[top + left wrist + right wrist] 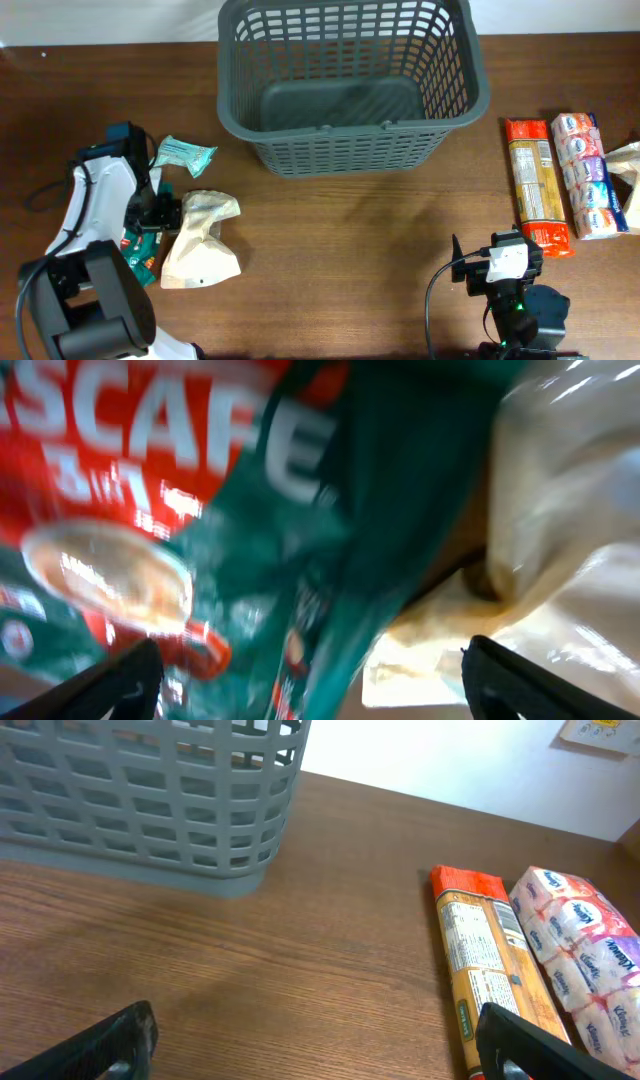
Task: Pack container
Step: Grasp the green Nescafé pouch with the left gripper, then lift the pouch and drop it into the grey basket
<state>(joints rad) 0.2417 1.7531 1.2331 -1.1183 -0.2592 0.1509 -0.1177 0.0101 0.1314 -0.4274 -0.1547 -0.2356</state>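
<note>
The container, a large dark grey slotted basket, stands empty at the back centre; its corner shows in the right wrist view. My left gripper is open, close above a red and green coffee packet. That packet fills the left wrist view between the spread fingers. A beige bag lies right beside it. My right gripper is open and empty over bare table at the front right.
A teal packet lies left of the basket. An orange pasta packet and a tissue pack lie at the right. A pale bag shows at the right edge.
</note>
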